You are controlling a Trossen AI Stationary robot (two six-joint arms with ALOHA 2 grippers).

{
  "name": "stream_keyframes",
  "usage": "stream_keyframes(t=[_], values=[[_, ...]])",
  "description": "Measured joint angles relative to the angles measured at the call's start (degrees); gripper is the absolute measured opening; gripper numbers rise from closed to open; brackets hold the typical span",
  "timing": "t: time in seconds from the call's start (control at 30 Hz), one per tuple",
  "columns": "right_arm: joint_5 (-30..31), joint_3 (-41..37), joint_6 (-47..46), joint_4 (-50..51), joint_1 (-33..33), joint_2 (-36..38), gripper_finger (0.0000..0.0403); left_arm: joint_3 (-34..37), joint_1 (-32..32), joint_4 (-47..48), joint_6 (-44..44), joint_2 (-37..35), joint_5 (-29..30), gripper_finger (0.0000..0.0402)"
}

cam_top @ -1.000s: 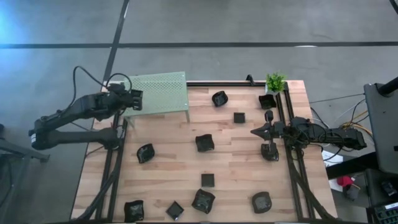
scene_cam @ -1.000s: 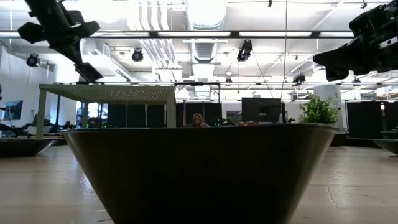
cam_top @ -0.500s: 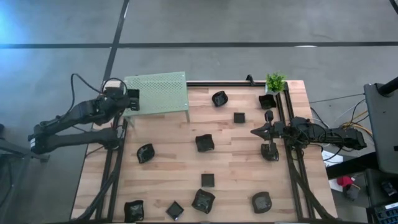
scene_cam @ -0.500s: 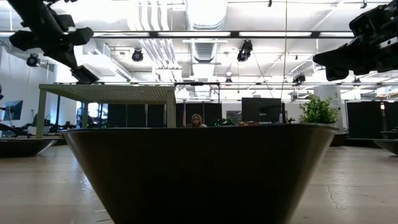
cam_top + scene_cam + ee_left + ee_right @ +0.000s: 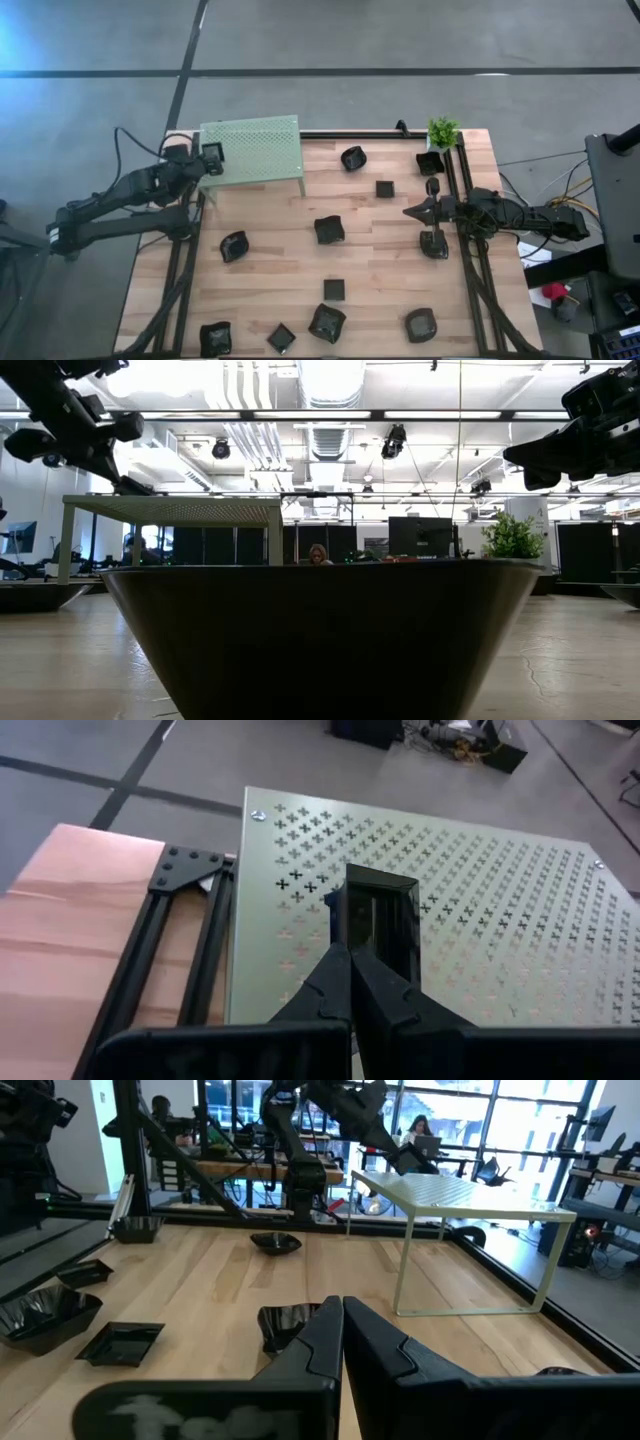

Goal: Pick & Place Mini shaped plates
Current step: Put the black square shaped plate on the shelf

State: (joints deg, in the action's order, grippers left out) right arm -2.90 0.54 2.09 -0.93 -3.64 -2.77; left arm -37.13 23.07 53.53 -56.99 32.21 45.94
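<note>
Several mini shaped plates, tiny black dishes, lie scattered on the wooden table [image 5: 270,270], among them one at the middle [image 5: 329,230] and one at the left [image 5: 233,246]. The green perforated platform [image 5: 255,150] stands on thin legs at the far left corner. My left gripper [image 5: 212,160] hovers over the platform's left edge, shut on a small square black plate [image 5: 375,915]. Whether the plate touches the platform, I cannot tell. My right gripper [image 5: 410,212] waits at the table's right side, level and shut, with nothing in it [image 5: 340,1308]. My left gripper pinches the square plate by its near wall [image 5: 350,948] between the two fingertips. The fingers slant down toward the platform from the table's left side. The plate stands tilted on edge beyond the fingertips, over the platform's perforated top [image 5: 480,920].
A small potted green plant [image 5: 442,131] stands at the far right corner. Black rails run along both table sides [image 5: 185,270] [image 5: 470,270]. One black dish [image 5: 320,630] sits right before the low camera and fills its view. Bare wood lies between the scattered plates.
My left gripper has sunk toward the platform's top and drawn back a little toward the table's left edge, rolling about its own line, with the square plate still pinched in it.
</note>
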Motion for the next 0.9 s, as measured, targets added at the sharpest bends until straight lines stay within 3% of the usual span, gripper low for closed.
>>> stream_keyframes(t=[0.9], values=[[0.01, 0.01, -0.15, 0.0, 0.01, 0.0, 0.0008, 0.68, 0.09, 0.08, 0.83, 0.65, -1.14, 0.0]])
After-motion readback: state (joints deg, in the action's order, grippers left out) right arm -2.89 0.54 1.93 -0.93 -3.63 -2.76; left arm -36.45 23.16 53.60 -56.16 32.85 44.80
